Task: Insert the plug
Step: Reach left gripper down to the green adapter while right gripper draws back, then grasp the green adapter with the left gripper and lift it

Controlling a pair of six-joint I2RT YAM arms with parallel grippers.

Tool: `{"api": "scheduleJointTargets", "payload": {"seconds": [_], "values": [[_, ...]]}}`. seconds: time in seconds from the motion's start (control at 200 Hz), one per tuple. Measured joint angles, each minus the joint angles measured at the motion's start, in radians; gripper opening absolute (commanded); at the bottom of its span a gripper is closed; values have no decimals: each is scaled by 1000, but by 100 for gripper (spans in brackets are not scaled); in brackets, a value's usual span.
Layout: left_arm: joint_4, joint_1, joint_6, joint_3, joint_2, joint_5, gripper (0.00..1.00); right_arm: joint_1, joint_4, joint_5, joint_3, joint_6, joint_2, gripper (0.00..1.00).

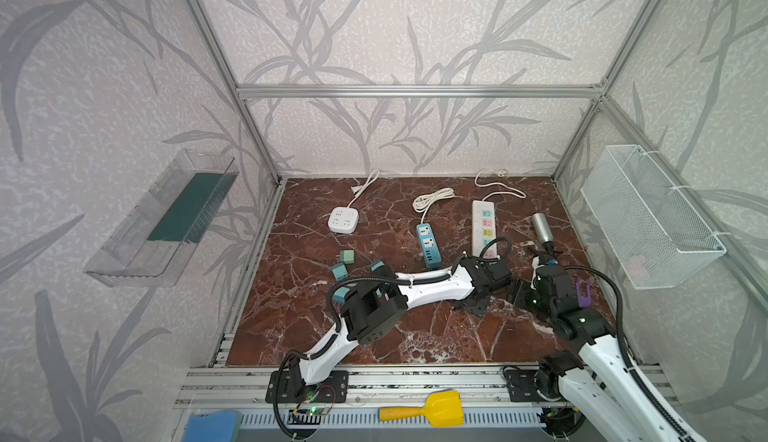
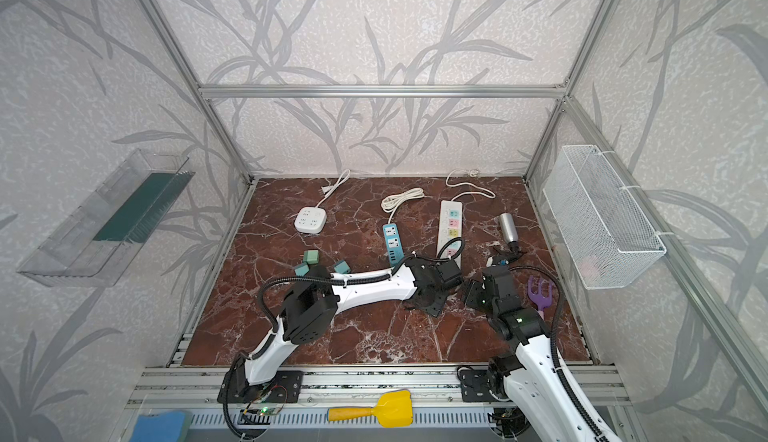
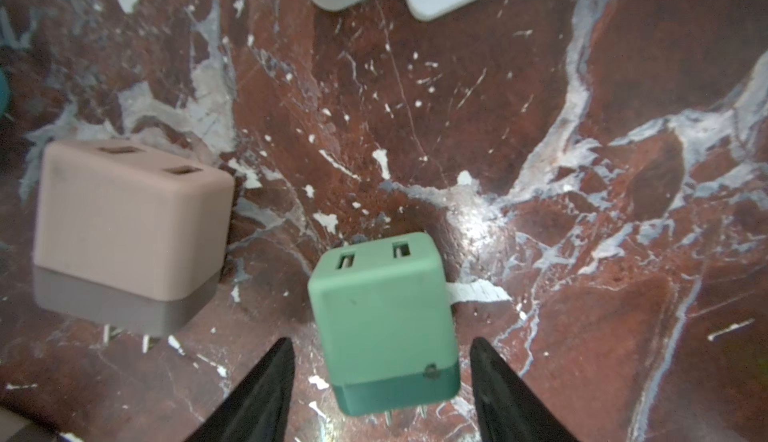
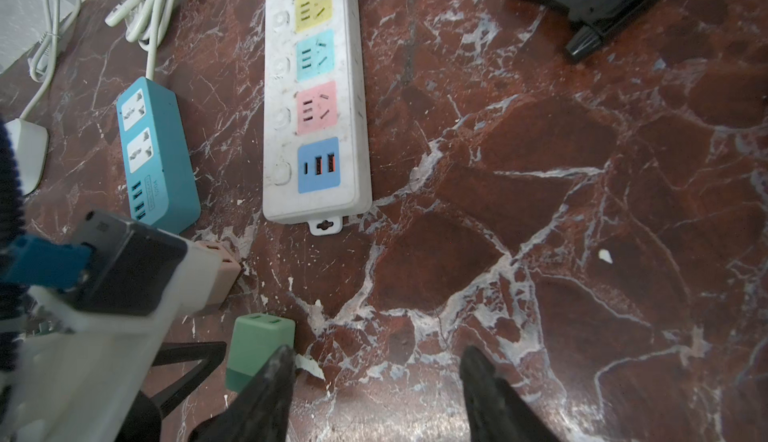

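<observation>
Overhead, in a top view the left gripper (image 1: 471,306) reaches across the tabletop (image 1: 374,336) to just off the near end of the white power strip (image 1: 483,228)

From the left wrist, its jaws stand released either side of the green plug (image 3: 382,315), touching neither face; a pink plug (image 3: 129,228) lies beside

From the right wrist, the right gripper (image 4: 376,348) gapes empty over bare marble, the green plug just outside one finger

Three power strips (image 1: 343,220) (image 1: 428,245) (image 1: 484,228) and six plugs (image 1: 347,257) (image 1: 339,271) (image 1: 377,266) (image 1: 340,295) (image 3: 382,307) (image 3: 124,228).
</observation>
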Motion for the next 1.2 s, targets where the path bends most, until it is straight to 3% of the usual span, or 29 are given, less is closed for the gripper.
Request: {"api": "scheduleJointTargets", "payload": {"seconds": [0.15,0.52,0.87,1.055,1.2], "values": [[6,1,3,0,5,-8,59,0,12,-11,-5,0,0,64],[55,7,14,-18,17,-16,56,0,13,-16,-5,-11,-25,67],[87,13,53,-37,7,-16,21,-3,1,-26,-5,-25,-35,71],[147,13,108,-163,-93,-13,0,-7,-2,-61,8,-24,-32,71],[242,14,155,-318,-298,-11,0,-11,3,-94,47,-24,-8,70]]}}
